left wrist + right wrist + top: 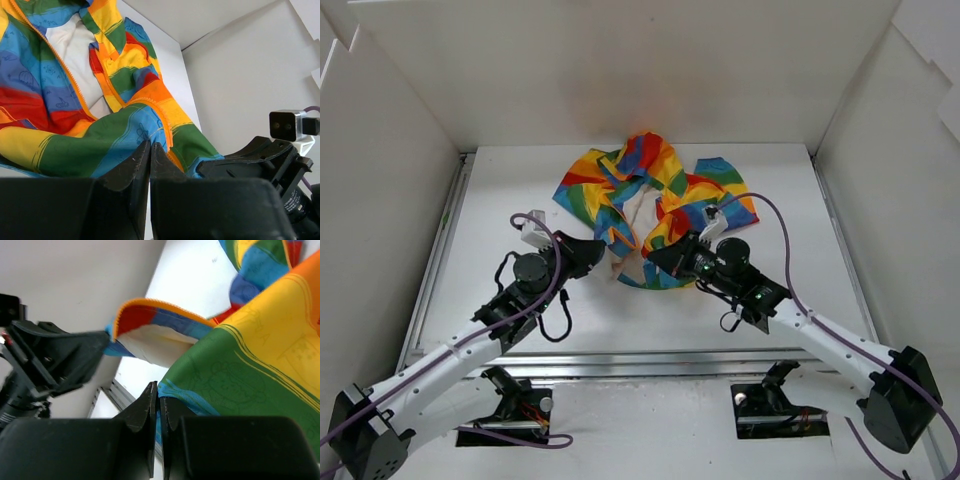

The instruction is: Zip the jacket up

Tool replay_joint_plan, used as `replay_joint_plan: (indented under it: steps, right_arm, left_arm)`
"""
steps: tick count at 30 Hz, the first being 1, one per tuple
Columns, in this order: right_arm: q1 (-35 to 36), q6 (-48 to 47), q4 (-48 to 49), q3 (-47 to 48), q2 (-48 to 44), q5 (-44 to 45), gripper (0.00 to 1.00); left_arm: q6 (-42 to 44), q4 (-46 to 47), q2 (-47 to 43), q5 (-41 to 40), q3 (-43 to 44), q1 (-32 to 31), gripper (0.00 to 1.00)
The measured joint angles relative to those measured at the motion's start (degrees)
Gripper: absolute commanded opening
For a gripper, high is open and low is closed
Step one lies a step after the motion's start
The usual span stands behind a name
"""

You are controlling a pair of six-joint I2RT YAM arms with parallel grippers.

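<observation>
The rainbow-striped jacket [650, 190] lies crumpled and open at the table's middle back, white lining showing. My left gripper [598, 252] is shut on its near hem; in the left wrist view the jaws [150, 144] pinch blue-green fabric [100, 145], and the orange zipper edge [75, 85] runs up past the lining. My right gripper [655, 257] is shut on the other front's blue hem [158, 386], under green and yellow fabric [260, 365]. The right wrist view shows the left gripper [102, 337] holding a lifted flap with an orange zipper edge [150, 302]. The slider is hidden.
White walls enclose the table on three sides [620, 80]. A metal rail runs along the left side [438, 240] and another along the near edge [650, 362]. Purple cables loop off both arms [775, 250]. The two grippers are close together.
</observation>
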Motion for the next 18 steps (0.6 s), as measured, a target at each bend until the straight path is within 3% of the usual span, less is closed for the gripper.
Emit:
replay_joint_plan:
  steps: [4,11,12,13,15,16,18]
  right_arm:
    - [0.2,0.2,-6.0,-4.2,-2.7,-0.4,0.0]
    - [2.3,0.2,-25.3,-16.5,-5.9,3.1,0.0]
    - [2.3,0.3,-27.6,-17.1,-6.5,3.8,0.04]
    - [2.4,0.6,-29.8,-17.7,-7.6,5.0,0.18]
    - [2.4,1.2,-32.9,-18.1,-10.0,6.8,0.37]
    - [2.4,1.5,-34.4,-18.2,-11.5,7.8,0.54]
    - [2.7,1.9,-35.7,-18.5,-13.8,8.8,0.6]
  left_arm:
    - [0.0,-1.0,-1.4,-0.5,-0.4,0.0,0.0]
    - [-0.1,-2.1,-2.4,-0.9,-3.5,0.0,0.0]
    - [-0.1,-2.6,-1.8,-0.9,-3.5,0.0,0.0]
    - [-0.1,-2.6,-1.3,-0.8,-3.5,0.0,0.0]
    - [-0.1,-2.6,-0.5,-0.6,-3.5,0.0,0.0]
    - [-0.1,-2.6,-0.3,-0.4,-3.5,0.0,0.0]
    - [0.0,-2.6,0.0,-0.4,-3.5,0.0,0.0]
